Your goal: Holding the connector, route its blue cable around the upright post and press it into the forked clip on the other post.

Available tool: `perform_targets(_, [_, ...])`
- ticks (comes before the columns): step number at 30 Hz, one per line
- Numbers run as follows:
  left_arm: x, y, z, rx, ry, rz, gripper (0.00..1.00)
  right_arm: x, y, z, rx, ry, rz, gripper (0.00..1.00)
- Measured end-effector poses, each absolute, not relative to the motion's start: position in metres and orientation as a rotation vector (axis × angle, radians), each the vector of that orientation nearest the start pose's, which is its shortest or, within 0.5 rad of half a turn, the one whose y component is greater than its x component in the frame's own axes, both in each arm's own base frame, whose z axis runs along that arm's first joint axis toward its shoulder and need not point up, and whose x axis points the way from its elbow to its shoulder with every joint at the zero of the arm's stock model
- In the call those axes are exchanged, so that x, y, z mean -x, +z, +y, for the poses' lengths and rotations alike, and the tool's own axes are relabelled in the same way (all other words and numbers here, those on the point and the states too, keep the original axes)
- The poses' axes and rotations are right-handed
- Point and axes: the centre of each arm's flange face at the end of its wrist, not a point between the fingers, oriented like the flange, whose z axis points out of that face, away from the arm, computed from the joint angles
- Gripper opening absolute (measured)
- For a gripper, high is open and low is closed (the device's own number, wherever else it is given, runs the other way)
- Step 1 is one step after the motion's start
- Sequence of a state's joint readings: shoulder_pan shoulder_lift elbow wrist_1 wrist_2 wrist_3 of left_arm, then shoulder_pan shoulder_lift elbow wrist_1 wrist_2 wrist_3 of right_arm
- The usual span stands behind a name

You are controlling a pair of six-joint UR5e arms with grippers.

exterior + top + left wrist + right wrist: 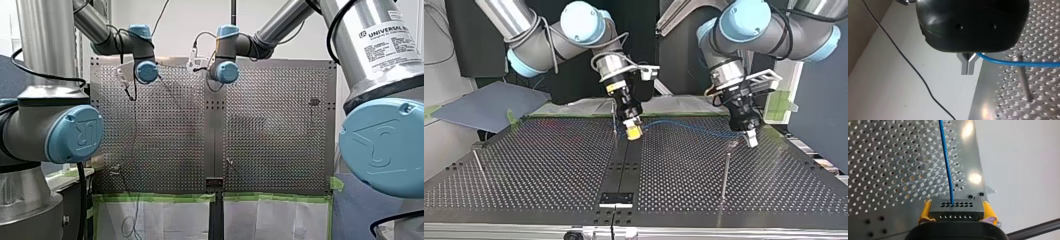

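Note:
In the right wrist view my right gripper (956, 204) is shut on the grey connector (956, 212), one yellow pad on each side. The blue cable (946, 162) leaves the connector's face and runs ahead over the perforated plate. In the top view my right gripper (633, 132) hangs near the table's centre seam, and the cable (684, 125) stretches to my left gripper (750, 139) at the view's right. In the left wrist view my left gripper (968, 72) has its metal fingers shut on the cable (1023, 63). A thin post (1024, 78) stands just beside it.
In the top view a thin upright post (614, 118) stands just behind my right gripper. Another post (724, 175) rises below my left gripper, and a third (478, 164) stands at the view's far left. A black bracket (616, 199) sits on the seam near the front edge.

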State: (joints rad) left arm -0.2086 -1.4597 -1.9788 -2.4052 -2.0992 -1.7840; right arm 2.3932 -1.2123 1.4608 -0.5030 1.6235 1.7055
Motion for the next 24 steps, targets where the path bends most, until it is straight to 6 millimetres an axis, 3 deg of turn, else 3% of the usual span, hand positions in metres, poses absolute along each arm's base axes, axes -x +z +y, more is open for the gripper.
perform_targets(8, [-0.429,0.428,-0.171,0.469,-0.079,1.087,0.0,-0.571,0.408,-0.356,-1.47,2.063,-0.747,0.0])
perform_targets(24, [-0.478,0.451,-0.159,0.479,-0.101,1.08,0.0,-0.588,0.404,-0.393,-1.488,2.049,-0.754,0.0])
